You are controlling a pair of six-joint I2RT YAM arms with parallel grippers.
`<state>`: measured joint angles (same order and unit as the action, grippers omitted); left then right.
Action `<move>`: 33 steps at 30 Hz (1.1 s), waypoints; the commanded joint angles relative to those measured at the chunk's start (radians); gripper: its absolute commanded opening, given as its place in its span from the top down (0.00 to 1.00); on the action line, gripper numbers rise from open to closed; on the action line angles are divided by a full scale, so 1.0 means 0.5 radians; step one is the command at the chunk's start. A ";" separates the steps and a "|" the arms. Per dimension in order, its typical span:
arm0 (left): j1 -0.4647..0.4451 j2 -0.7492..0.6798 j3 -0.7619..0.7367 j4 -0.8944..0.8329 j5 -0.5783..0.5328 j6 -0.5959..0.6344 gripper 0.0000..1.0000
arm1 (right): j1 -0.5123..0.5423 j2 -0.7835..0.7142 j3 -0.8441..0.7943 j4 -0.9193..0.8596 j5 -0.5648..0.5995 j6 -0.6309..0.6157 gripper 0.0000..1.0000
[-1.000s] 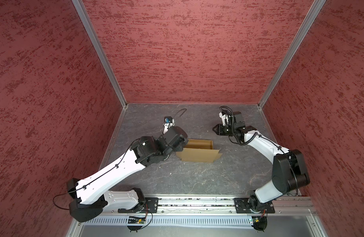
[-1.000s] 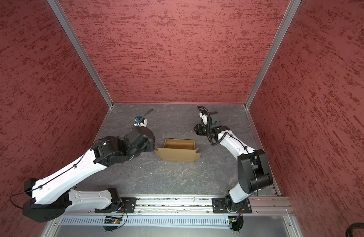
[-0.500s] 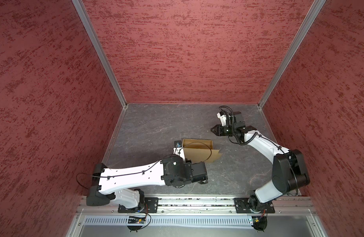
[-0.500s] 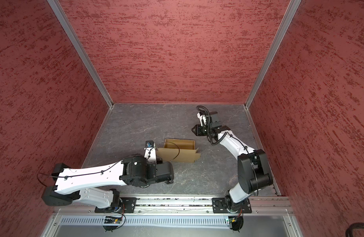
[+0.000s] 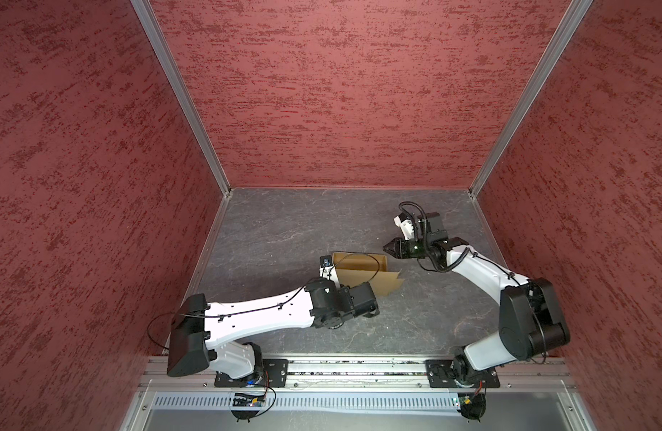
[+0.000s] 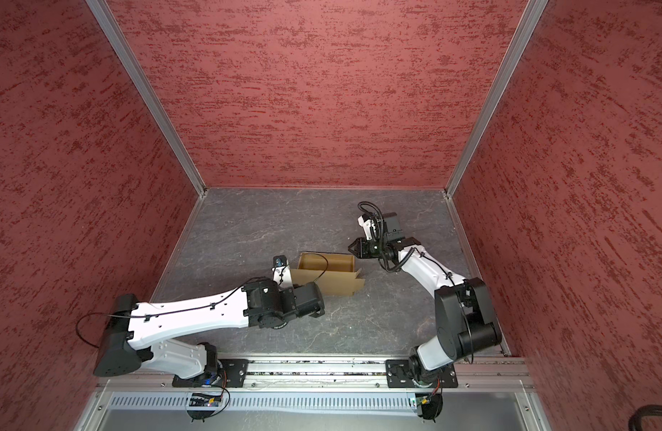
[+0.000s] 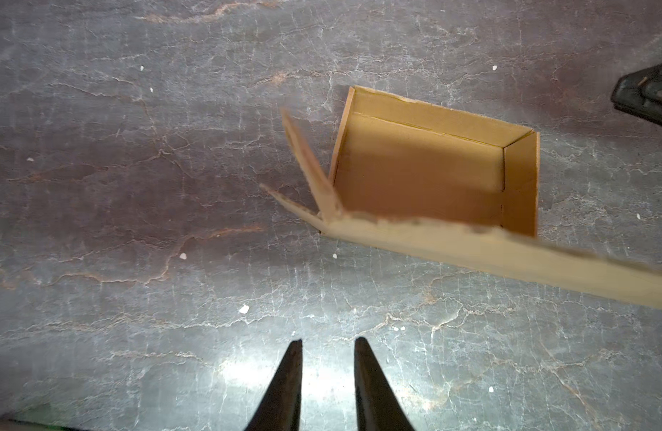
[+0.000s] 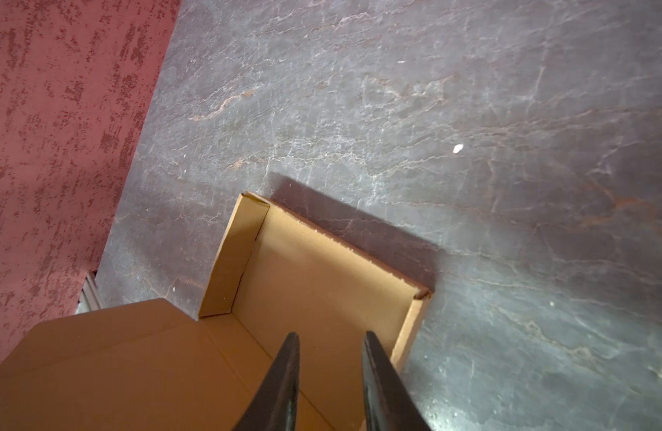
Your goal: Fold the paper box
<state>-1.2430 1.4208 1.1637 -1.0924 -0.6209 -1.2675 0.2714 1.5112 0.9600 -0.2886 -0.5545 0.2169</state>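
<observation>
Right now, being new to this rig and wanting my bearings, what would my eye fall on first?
The tan paper box in the middle of the table, partly folded, its lid flap open on the near side. The right gripper, open and empty, hovers by its far right corner; the left gripper, also open, points at bare table.

Top views evenly lit, sharp. Left wrist view: white glare on table (image 7: 247,373); paper box (image 7: 415,175) near flap blurred.

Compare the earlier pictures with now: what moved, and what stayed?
The left arm swung from the left of the paper box round to its near side; the left pincer holds nothing. The right pincer hardly moved; the box stayed put.
</observation>
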 commanded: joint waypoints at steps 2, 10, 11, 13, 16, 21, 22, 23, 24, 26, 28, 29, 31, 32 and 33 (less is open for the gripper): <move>0.102 0.060 -0.050 0.325 0.116 0.206 0.75 | 0.016 -0.091 -0.070 -0.038 -0.076 -0.024 0.71; 0.262 0.140 -0.129 0.563 0.229 0.369 0.76 | 0.091 -0.199 -0.135 -0.094 -0.106 -0.030 0.72; 0.281 0.143 -0.138 0.588 0.233 0.381 0.76 | 0.101 -0.208 -0.138 -0.101 -0.110 -0.032 0.72; 0.320 0.153 -0.178 0.647 0.263 0.416 0.77 | 0.134 -0.232 -0.143 -0.113 -0.123 -0.030 0.73; 0.376 0.160 -0.207 0.721 0.293 0.468 0.77 | 0.181 -0.248 -0.141 -0.111 -0.143 -0.023 0.73; 0.475 0.189 -0.211 0.819 0.317 0.583 0.77 | 0.248 -0.218 -0.107 -0.108 -0.158 -0.013 0.74; 0.499 0.193 -0.204 0.835 0.324 0.609 0.77 | 0.264 -0.213 -0.099 -0.107 -0.161 -0.013 0.74; 0.525 0.202 -0.200 0.851 0.332 0.636 0.77 | 0.278 -0.209 -0.091 -0.104 -0.166 -0.013 0.74; 0.543 0.207 -0.191 0.865 0.334 0.664 0.77 | 0.292 -0.204 -0.085 -0.099 -0.181 -0.013 0.74; 0.590 0.222 -0.184 0.905 0.352 0.714 0.77 | 0.314 -0.203 -0.074 -0.084 -0.194 -0.007 0.75; 0.636 0.241 -0.171 0.946 0.378 0.759 0.77 | 0.328 -0.198 -0.064 -0.067 -0.206 0.007 0.75; 0.661 0.255 -0.160 0.965 0.390 0.786 0.77 | 0.337 -0.193 -0.057 -0.062 -0.210 0.016 0.75; 0.705 0.277 -0.123 0.993 0.404 0.835 0.77 | 0.352 -0.183 -0.039 -0.053 -0.210 0.025 0.75; 0.726 0.293 -0.101 1.011 0.414 0.863 0.77 | 0.358 -0.176 -0.032 -0.051 -0.207 0.029 0.75; 0.747 0.311 -0.083 1.026 0.429 0.891 0.77 | 0.366 -0.171 -0.022 -0.049 -0.204 0.032 0.75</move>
<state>-0.8940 1.5452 1.0985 -0.6037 -0.4522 -0.8875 0.4397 1.4139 0.9092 -0.3309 -0.6327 0.2283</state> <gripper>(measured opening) 0.230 0.249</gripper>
